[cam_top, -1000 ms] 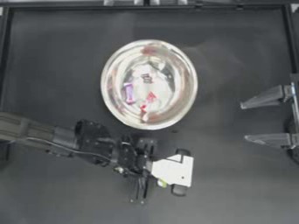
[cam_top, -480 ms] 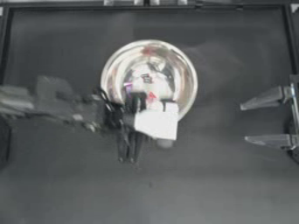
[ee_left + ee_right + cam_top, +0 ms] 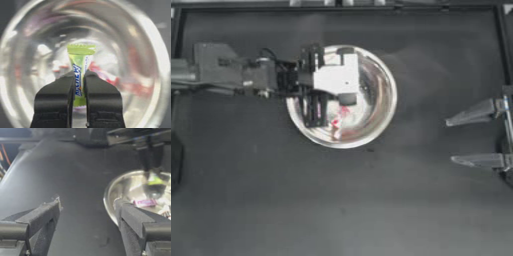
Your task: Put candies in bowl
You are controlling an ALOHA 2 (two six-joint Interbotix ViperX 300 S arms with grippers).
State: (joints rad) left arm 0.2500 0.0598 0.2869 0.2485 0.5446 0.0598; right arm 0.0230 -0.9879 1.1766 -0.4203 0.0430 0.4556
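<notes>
Here the left end effector (image 3: 78, 82) hangs over the bowl (image 3: 383, 95), its jaws pinched nearly shut on the lime green candy (image 3: 80, 66). The grip sits on the wrapper's lower half, so the sweet stands upright between the jaws with its crimped top free, and it should fall straight once the jaws part. Seen from above, the arm reaches in from the left so that the end effector is over the bowl's upper middle, well inside the rim; that placement looks chosen so a released sweet lands on the reflective inside rather than on the worktop (image 3: 338, 200). Other candies already lie in the bowl: a purple one (image 3: 145, 202) shows in the right wrist view, and red-and-white bits (image 3: 338, 120) show near the bottom. The right end effector (image 3: 87, 213) waits at the right edge, jaws spread wide and empty, clear of the bowl.
</notes>
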